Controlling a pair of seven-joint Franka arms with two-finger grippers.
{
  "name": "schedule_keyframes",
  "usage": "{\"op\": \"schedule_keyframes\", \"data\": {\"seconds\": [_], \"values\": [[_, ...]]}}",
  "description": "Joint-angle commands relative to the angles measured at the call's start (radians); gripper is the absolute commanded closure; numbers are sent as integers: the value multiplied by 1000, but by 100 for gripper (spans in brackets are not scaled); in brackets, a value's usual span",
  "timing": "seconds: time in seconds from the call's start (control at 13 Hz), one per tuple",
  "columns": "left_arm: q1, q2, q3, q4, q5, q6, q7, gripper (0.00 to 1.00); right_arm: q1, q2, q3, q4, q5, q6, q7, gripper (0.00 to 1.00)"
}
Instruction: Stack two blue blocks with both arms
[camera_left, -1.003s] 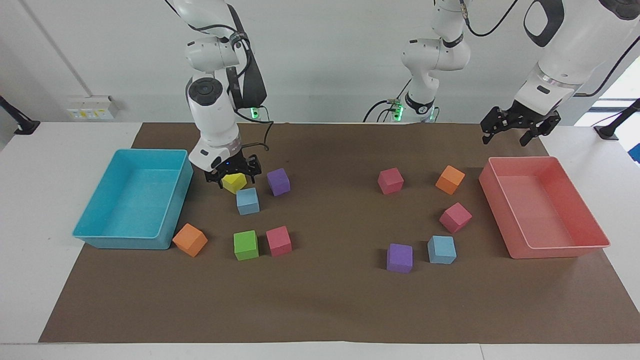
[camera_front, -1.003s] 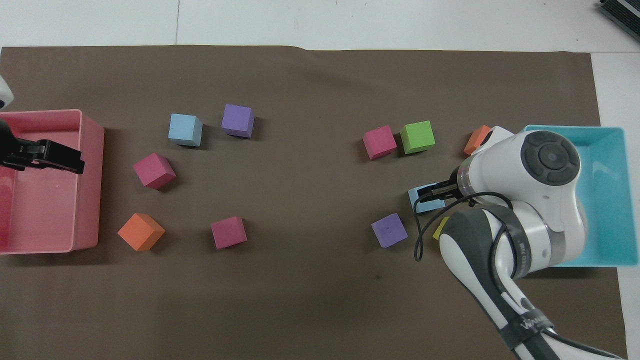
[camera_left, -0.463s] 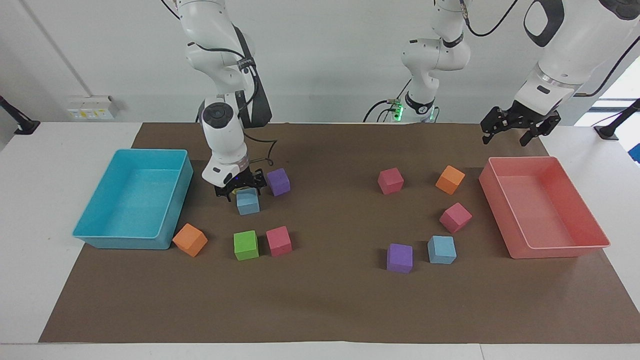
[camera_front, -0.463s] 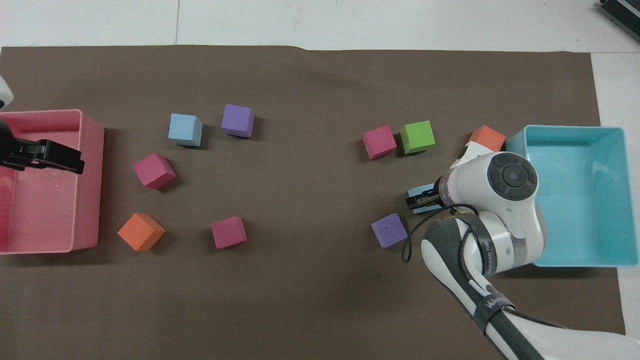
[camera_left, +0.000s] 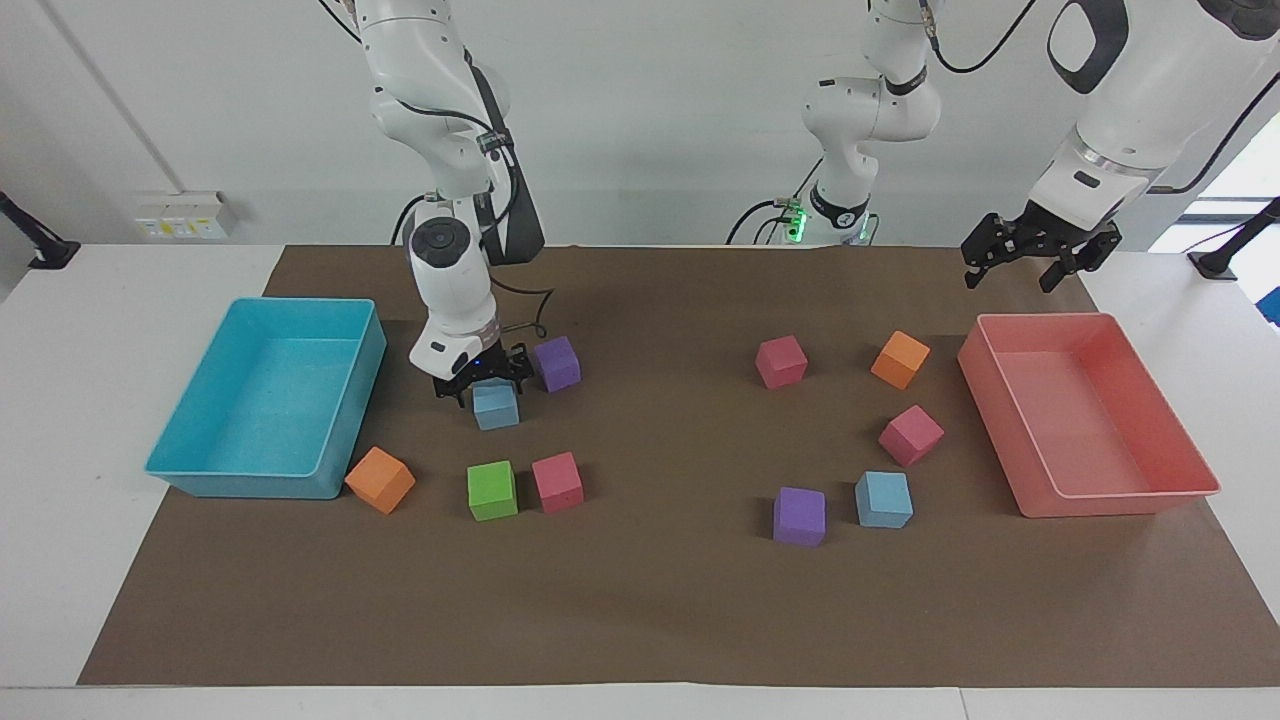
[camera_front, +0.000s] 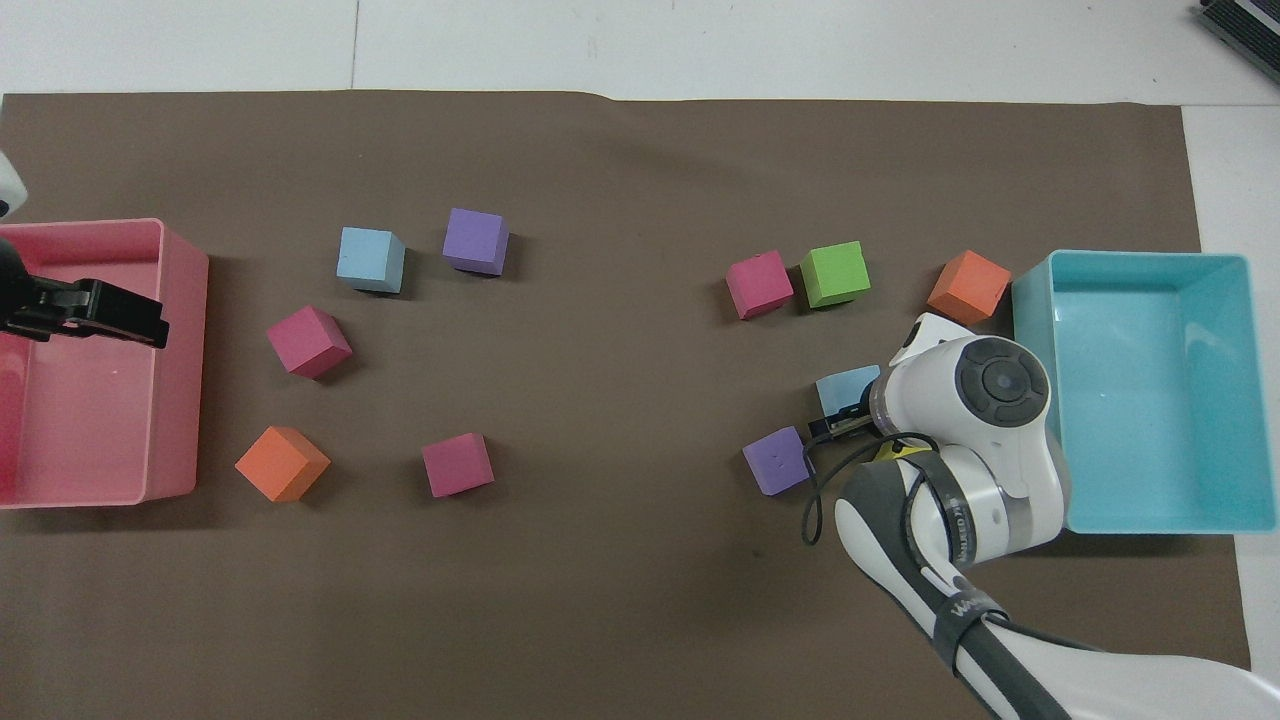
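One blue block (camera_left: 495, 406) rests on the brown mat (camera_left: 660, 610) near the turquoise bin (camera_left: 262, 412), just beside a purple cube (camera_left: 557, 362); the right tool (camera_left: 480, 378) sits low over this block's robot-side edge, fingers spread and grasping nothing. The second blue block (camera_left: 884, 499) lies toward the left arm's end of the table, beside another purple cube (camera_left: 799, 516) and farther from the robots than a magenta cube (camera_left: 910, 434). The left tool (camera_left: 1040, 255) hangs released — fingers apart — high over the table near the pink bin (camera_left: 1088, 415), waiting.
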Motion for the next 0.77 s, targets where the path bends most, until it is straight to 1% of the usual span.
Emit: {"op": "schedule_keyframes", "data": {"seconds": [0.0,0.08,0.15,0.39,0.46,0.69], "values": [[3,2,0,5,15,5,0,0,-7,-10,1,-17,23,20,-38,31],[3,2,0,5,15,5,0,0,-7,-7,1,-16,23,17,-38,96],[3,2,0,5,15,6,0,0,-7,-3,1,-10,25,11,-30,100],[3,2,0,5,15,5,0,0,-10,-10,1,7,26,0,3,100],[3,2,0,5,15,6,0,0,-10,-20,1,30,26,-25,17,100],[3,2,0,5,15,5,0,0,-5,-66,1,143,31,-167,127,100]]}}
